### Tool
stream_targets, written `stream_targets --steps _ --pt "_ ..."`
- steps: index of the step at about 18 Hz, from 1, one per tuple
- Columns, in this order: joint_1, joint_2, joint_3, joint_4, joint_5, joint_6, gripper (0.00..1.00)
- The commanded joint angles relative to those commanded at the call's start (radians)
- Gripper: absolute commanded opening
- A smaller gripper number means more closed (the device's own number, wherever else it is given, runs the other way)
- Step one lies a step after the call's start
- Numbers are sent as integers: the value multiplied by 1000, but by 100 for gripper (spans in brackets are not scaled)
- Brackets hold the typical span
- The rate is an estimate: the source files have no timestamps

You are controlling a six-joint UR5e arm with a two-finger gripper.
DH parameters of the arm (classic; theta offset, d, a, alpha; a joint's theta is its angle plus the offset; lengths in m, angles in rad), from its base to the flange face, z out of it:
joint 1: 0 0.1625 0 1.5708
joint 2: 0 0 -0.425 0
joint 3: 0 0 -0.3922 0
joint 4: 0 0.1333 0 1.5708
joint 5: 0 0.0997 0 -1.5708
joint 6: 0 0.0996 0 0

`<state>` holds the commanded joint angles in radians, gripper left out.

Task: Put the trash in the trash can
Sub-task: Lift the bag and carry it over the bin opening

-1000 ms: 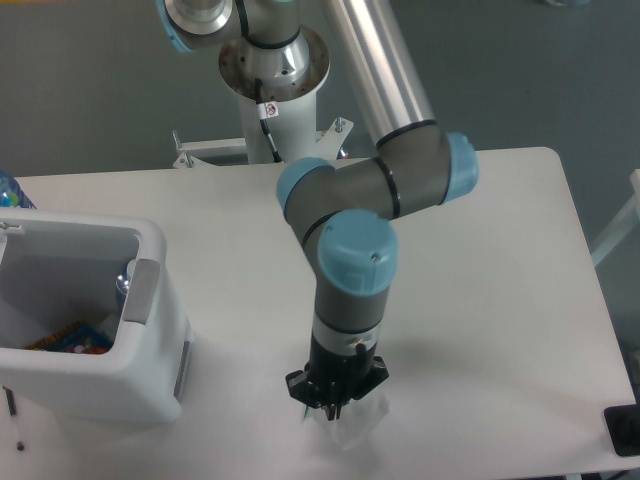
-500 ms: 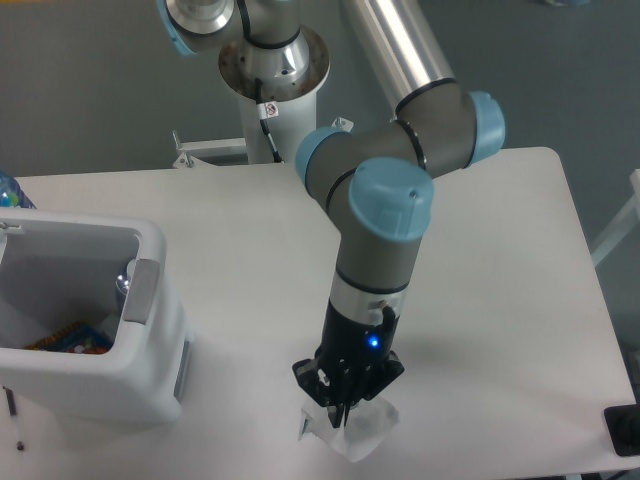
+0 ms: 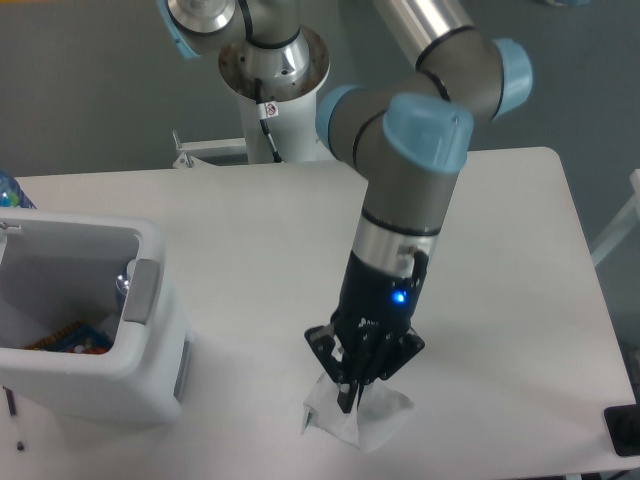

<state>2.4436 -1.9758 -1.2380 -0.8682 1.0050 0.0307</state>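
The crumpled translucent white wrapper (image 3: 366,421) hangs near the table's front edge, pinched at its top by my gripper (image 3: 347,399), which is shut on it. The white trash can (image 3: 150,375) with grey handle panels stands at the left. Inside it lies the clear bottle, its red-and-blue label (image 3: 72,341) showing at the bottom and its neck (image 3: 124,284) leaning against the right wall. The gripper is well to the right of the can, about a can's width away.
The robot's base column (image 3: 274,75) rises at the back centre. A blue object (image 3: 10,190) pokes in at the left edge behind the can. A black block (image 3: 623,430) sits on the table's front right corner.
The arm has straightened and risen, carrying the wrapper up off the table and slightly right. The blue light on the gripper now shows. The can and bottle have not moved.
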Motion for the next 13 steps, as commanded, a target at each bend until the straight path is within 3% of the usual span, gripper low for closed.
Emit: stream_targets --steps 9,13 --pt "-86 94 2 2 -63 -29 0" --pt "-138 106 -5 41 -83 -31 0"
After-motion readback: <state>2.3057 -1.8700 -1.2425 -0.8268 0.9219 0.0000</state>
